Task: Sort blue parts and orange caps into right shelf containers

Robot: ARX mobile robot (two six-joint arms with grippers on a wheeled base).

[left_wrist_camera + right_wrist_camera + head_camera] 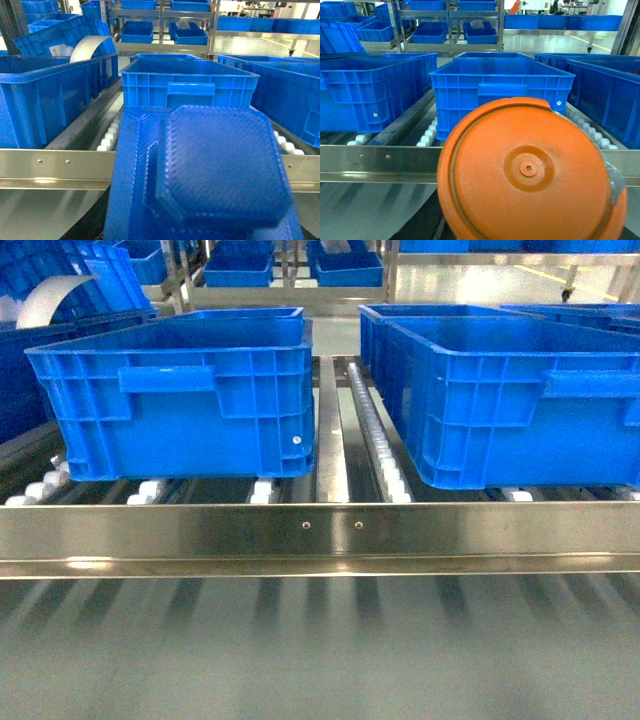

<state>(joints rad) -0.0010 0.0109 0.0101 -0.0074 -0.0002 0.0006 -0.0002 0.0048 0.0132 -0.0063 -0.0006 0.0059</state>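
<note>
Very close to the left wrist camera is a big, flat, bright-blue plastic part (220, 170) with cut-off corners and a smooth plain face, and it fills the bottom of that view. The left gripper itself cannot be seen there, so I cannot tell if its jaws are apart or together. Very close to the right wrist camera is a round orange plastic cap (530, 172) with a small ring in its middle, and it covers the bottom of that view. The right gripper is hidden too, so its jaws cannot be told. Just past both things runs a long shiny metal rail (320, 535) at the front edge of the shelf. Behind the rail are rows of small white rollers (385, 465), and big deep bright-blue plastic crates with ribbed sides sit on them. In the head view one crate (185, 400) stands on the left and another crate (520, 400) stands on the right, with a gap between them. No gripper shows in the head view. Far at the back stand metal racks (162, 25) holding more small blue bins (137, 31).
</note>
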